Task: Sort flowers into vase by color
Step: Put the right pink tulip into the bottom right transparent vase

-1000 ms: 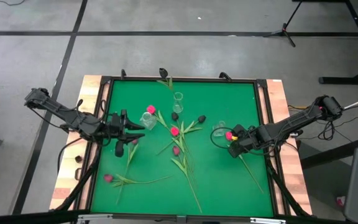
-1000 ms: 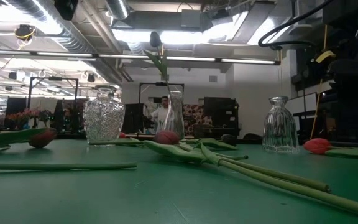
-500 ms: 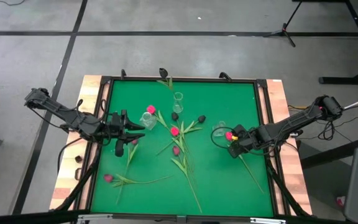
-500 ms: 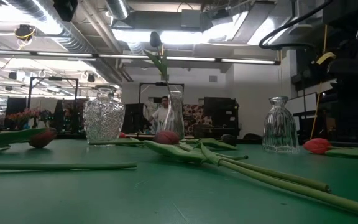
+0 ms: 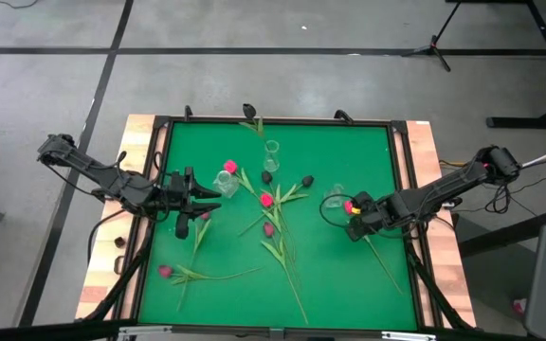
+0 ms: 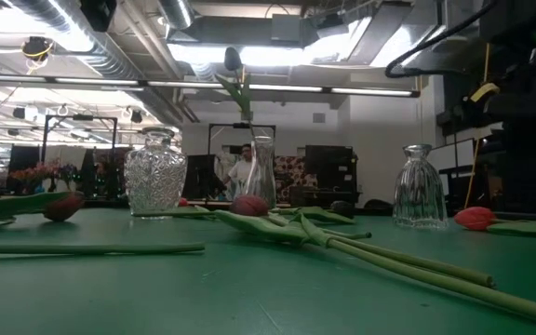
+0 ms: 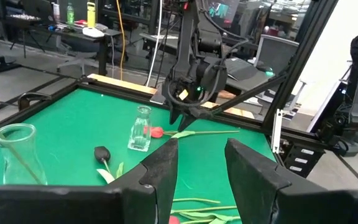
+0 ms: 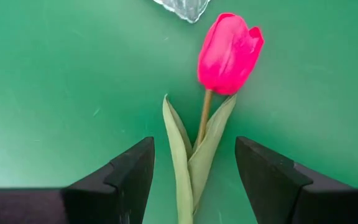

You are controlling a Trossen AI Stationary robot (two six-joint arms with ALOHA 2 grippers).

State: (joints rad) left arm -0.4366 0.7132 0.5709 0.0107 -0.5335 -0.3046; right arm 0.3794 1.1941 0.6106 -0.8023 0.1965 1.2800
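Several tulips lie flat on the green mat (image 5: 349, 284): pink-red heads (image 5: 266, 200), (image 5: 230, 168), dull ones (image 5: 164, 271), near-black ones (image 5: 307, 180). One dark tulip (image 5: 249, 110) stands with its stem in the far clear vase (image 5: 271, 149). My right gripper (image 8: 194, 180) points down, open, its fingers on either side of the stem and leaves of a pink-red tulip (image 8: 229, 53) beside the right vase (image 5: 335, 197), not touching it. My left gripper (image 7: 202, 165) hovers open at the mat's left (image 5: 202, 196), near the cut-glass vase (image 5: 226, 182).
The mat's raised black frame (image 5: 273, 121) and wooden side boards (image 5: 112, 246) border the work area. Long stems cross the mat's middle (image 5: 287, 265). Bare mat lies at the far right (image 5: 368, 152) and near right. A person stands far behind the table (image 6: 243, 167).
My right gripper has tipped and rolled a little above the pink-red tulip, staying over the same spot. The flowers and vases lie as before.
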